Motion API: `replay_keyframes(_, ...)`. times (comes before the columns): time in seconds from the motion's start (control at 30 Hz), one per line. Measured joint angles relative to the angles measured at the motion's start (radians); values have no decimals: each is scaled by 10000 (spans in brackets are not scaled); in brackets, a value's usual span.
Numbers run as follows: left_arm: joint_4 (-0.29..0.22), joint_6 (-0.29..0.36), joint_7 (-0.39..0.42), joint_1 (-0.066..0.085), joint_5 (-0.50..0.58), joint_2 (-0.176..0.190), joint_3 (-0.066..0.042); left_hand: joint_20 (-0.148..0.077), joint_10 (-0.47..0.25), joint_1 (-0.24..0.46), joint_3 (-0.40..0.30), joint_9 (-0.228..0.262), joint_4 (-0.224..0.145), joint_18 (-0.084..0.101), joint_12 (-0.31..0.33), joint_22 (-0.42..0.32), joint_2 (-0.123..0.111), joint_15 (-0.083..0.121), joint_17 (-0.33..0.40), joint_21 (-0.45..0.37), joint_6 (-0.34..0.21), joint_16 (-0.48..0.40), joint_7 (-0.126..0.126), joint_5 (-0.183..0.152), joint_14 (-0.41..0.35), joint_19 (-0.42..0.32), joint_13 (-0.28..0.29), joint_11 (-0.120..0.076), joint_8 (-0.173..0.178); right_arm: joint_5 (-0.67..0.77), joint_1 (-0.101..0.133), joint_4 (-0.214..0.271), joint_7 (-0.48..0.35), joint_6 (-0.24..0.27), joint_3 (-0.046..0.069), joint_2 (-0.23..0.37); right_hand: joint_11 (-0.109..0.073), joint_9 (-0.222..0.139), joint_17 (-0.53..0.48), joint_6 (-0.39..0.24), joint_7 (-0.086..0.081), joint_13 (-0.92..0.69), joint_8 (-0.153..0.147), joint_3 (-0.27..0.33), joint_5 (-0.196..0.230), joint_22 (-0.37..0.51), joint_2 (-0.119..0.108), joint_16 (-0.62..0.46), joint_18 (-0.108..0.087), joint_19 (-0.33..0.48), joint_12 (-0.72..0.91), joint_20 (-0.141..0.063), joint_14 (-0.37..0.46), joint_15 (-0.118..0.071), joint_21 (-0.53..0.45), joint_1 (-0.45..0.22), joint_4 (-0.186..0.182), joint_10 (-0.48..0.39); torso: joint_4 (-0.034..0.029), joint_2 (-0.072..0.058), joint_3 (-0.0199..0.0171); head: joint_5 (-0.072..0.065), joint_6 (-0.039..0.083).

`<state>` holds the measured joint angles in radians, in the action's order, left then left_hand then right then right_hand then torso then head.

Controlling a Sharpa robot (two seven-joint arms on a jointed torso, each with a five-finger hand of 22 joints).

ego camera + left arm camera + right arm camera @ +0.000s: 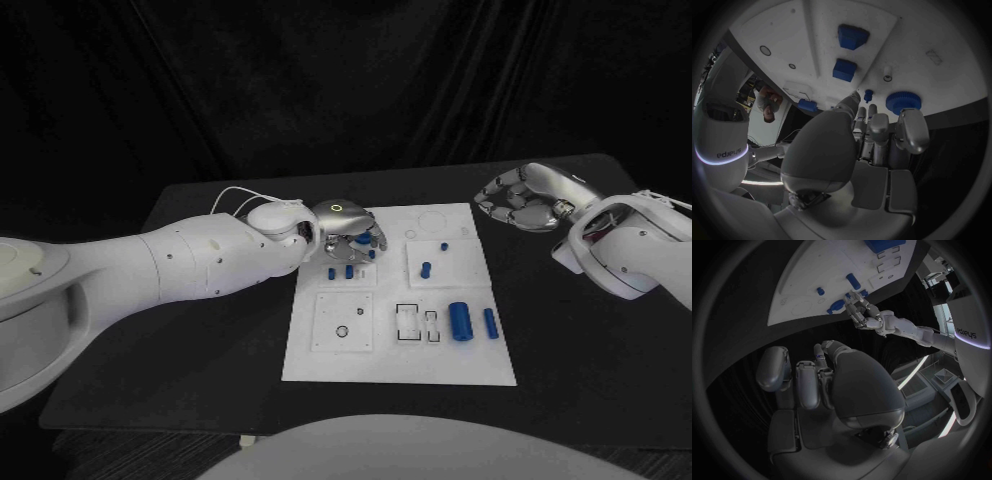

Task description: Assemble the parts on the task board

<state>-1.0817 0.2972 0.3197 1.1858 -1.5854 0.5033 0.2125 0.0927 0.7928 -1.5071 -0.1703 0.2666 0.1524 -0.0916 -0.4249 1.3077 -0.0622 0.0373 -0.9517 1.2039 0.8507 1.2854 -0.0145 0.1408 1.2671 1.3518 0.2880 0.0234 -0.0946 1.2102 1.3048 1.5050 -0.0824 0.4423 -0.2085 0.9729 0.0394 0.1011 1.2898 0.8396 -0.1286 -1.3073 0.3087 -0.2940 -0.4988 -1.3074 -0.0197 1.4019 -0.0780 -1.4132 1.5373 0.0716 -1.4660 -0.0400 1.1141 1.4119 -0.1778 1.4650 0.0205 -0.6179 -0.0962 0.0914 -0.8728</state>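
On task board [397,365] | L robot hand [346,236] grip unclear | R robot hand [531,198] curled, empty

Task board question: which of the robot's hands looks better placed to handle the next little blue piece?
Probably the left hand: it hangs right over the task board, fingers down among the small blue parts. The right hand is raised beside the board, past its edge, holding nothing.

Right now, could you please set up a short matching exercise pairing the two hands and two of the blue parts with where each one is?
Things:
1. left hand
2. right hand
3. large blue cylinder
4. blue round knob

Places:
A. lying on the task board near its right edge
B. raised off the board, past its right edge
C. over the board's upper left part
D. just ahead of the left hand's fingertips

Pairs: 1-C, 2-B, 3-A, 4-D
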Motion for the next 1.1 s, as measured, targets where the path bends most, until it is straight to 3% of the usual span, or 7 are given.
replay_keyframes(0.27, 244, 20, -10, -105, -16, -180, 3, -70, 270, -356, -462, -112, -156, 0, 70, 0, -31, 36, -29, 139, 150, 43, -27, 460, 36, 69, -72, -40, 0, 0, -2, 13, -1, -3, -3, 17, 0, 0, -9, 0, 0, 0, 0, 0, 0, 1, 0, 0, -1, 0, 0, 0, 0, 0, 0, 0, 0, 0, 0, 0, 1, -8, 0)
replay_keyframes(0.9, 516, 47, -152, -156, -26, -336, 0, -70, 557, -396, -868, -170, -158, -1, 288, -2, -67, 91, 309, 95, 622, -78, -265, 501, -20, 69, -206, -106, -61, 0, -12, 20, 0, -20, -1, 31, 0, 0, -9, 0, 0, -6, 0, 0, 0, -7, 0, 0, 0, 0, 0, 0, 0, 0, 0, 0, 0, 0, 0, 0, 3, -11, 0)
replay_keyframes(1.1, 574, 51, -167, -176, -27, -382, 0, -70, 895, -351, -966, -94, -117, -2, 388, -2, -111, 91, 378, 95, 1314, -86, -298, 326, -20, 69, -259, -143, -341, 0, -20, 25, 0, -27, -1, 32, 0, 0, -9, 0, 0, -6, 0, 0, 0, -7, 0, 0, 0, 0, 0, 0, 0, 0, 0, 0, 0, 0, 0, 1, 3, -14, 0)
